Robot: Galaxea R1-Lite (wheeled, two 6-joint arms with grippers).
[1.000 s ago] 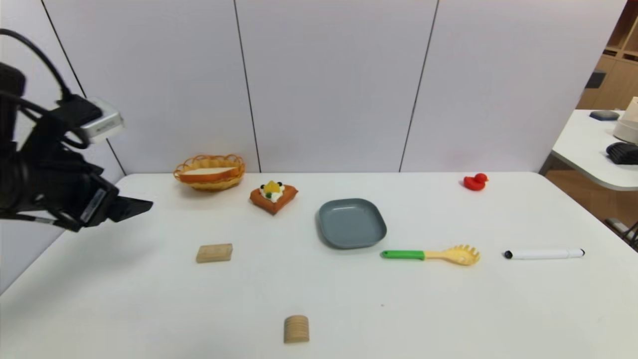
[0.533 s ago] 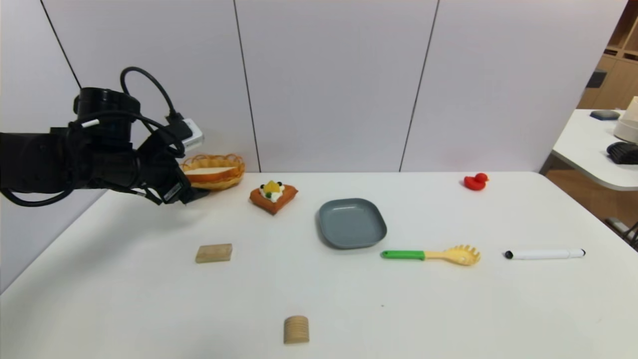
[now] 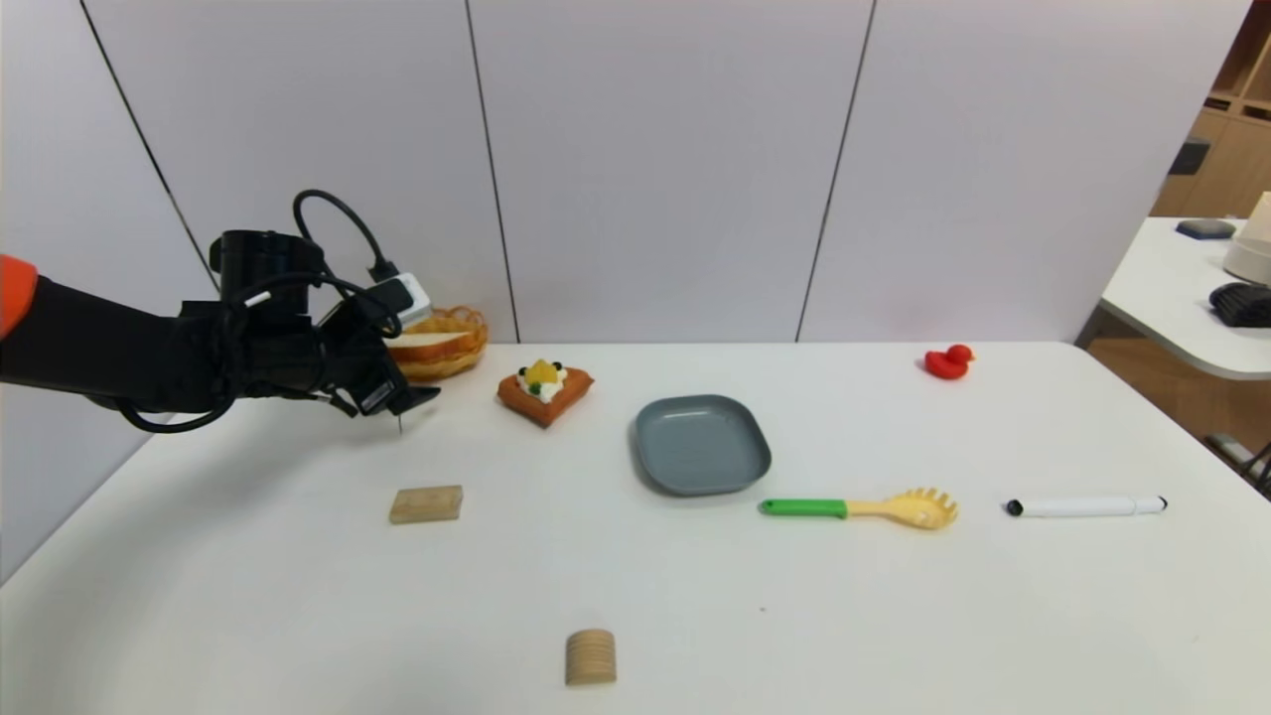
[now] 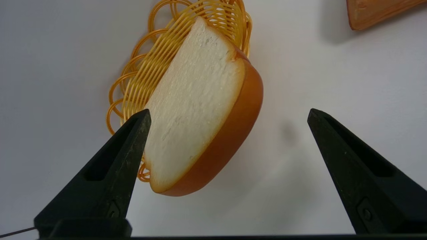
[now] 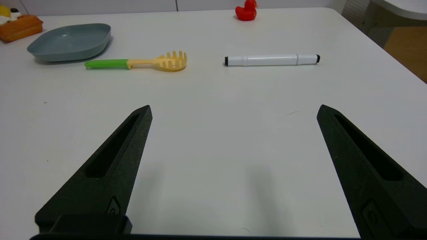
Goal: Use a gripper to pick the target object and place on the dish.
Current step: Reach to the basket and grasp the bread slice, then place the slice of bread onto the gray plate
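Note:
The toast slice, white face with orange-brown crust, lies tilted in the orange wicker basket at the back left of the table. My left gripper hovers just in front of the basket, above the table, open with nothing between its fingers. In the left wrist view the toast overhangs the basket rim, close to one fingertip. The blue-grey dish sits mid-table, empty, also seen from the right wrist. My right gripper is open low over bare table, out of the head view.
A brown waffle cake lies between basket and dish. A wooden block and wooden cylinder sit nearer me. A green-handled pasta spoon, white marker and red duck lie to the right.
My left arm has swung in from the far left edge toward the basket, its gripper now right in front of it. Nothing on the table has moved.

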